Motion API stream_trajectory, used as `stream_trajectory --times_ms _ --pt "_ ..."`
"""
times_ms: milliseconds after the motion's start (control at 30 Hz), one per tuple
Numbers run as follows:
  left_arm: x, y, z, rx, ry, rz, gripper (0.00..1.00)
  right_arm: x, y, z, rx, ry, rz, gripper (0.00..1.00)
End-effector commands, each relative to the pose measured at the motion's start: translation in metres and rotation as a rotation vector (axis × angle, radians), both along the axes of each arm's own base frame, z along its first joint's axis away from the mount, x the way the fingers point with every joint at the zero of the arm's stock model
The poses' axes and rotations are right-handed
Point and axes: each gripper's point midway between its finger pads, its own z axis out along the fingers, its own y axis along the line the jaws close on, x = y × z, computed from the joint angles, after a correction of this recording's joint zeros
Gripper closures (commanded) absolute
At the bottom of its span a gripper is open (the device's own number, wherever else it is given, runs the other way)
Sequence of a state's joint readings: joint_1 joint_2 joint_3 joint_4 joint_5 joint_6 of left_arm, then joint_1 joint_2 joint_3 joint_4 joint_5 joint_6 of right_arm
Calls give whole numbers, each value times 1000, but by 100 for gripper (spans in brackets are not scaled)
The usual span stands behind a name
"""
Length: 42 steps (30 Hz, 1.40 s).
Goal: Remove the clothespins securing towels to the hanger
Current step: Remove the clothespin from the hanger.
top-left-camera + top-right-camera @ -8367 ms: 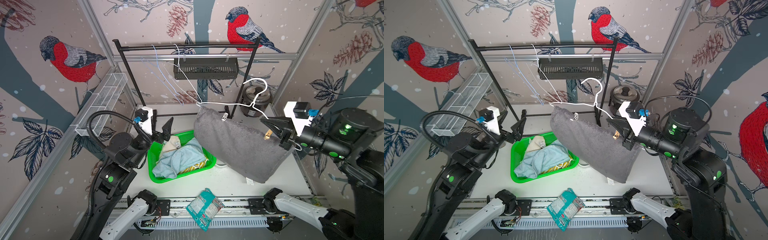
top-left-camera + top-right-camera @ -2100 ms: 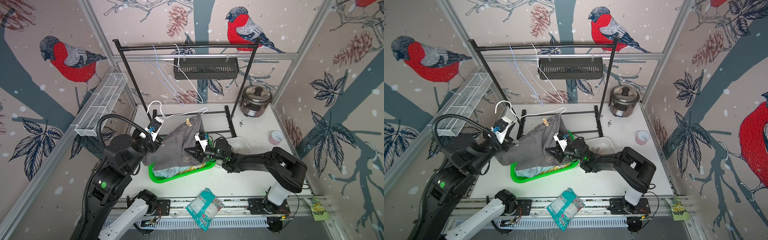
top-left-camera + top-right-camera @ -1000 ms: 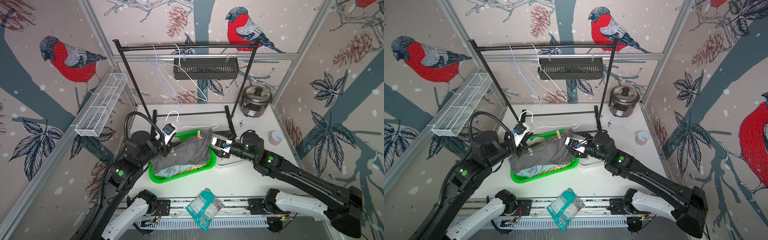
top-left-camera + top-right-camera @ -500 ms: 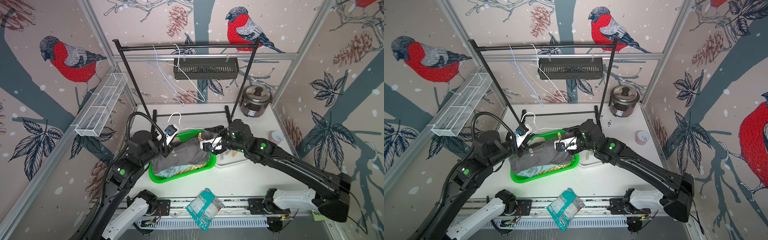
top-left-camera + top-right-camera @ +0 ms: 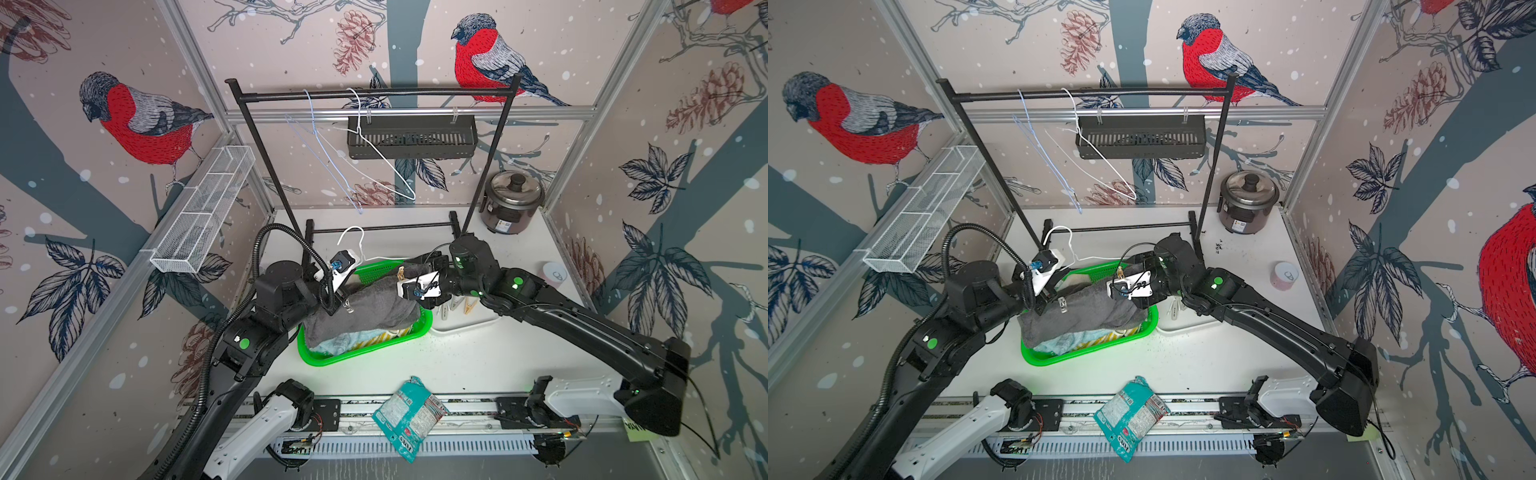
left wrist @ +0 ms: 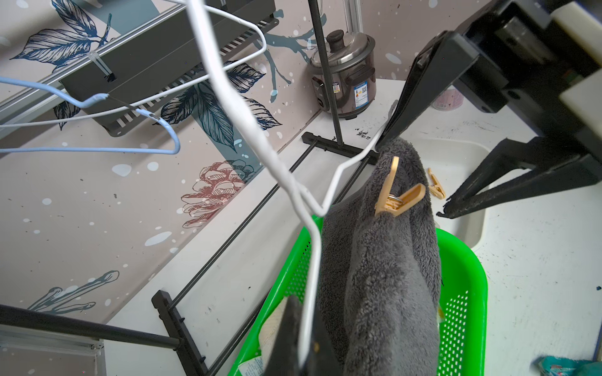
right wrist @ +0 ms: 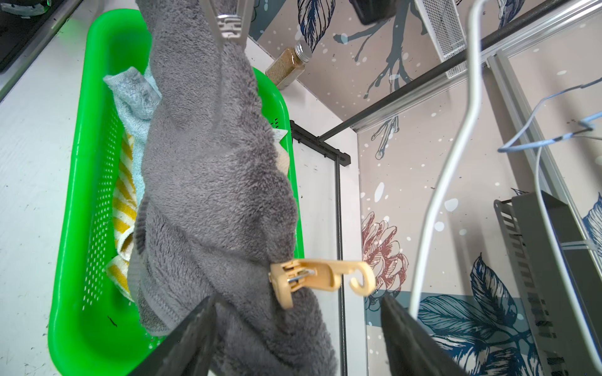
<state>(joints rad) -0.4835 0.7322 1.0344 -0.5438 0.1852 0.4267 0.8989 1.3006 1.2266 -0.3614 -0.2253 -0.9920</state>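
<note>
Gaping right gripper [image 7: 296, 298] flanks tan clothespin [image 7: 309, 276], seemingly apart.

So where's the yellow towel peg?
In the right wrist view, the tan clothespin grips the grey towel over the green basket, by the open right gripper.

Green basket [image 5: 358, 358] mid-table; white tray [image 5: 462, 326] just beside its right end; steel rice cooker [image 5: 509, 204] at the far right; pink cup [image 5: 555, 275] right of the tray; teal packet [image 5: 409, 415] on the near rail [image 5: 469, 409].
</note>
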Motion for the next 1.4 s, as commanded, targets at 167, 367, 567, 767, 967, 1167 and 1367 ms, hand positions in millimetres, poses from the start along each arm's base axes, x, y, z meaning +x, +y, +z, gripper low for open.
stream_trajectory --times_ms 167,367,567,767,967,1167,1367 --pt "-2 -4 7 3 -34 -35 100 3 9 7 46 29 39 21" --pt "-1 -5 7 4 -38 -36 100 9 15 5 37 50 61 22" --pt "4 -5 6 -1 -20 -18 100 6 18 4 56 7 73 22" --pt "10 -5 5 -8 11 1 100 11 18 9 104 -79 21 21" --pt "7 -7 9 -8 -6 -28 100 8 15 -1 56 -71 37 21" --pt "5 -5 12 -1 -19 -24 100 5 18 -16 -1 -50 62 23" --pt "6 -2 12 14 -20 -14 100 1 15 -22 -44 -15 59 31"
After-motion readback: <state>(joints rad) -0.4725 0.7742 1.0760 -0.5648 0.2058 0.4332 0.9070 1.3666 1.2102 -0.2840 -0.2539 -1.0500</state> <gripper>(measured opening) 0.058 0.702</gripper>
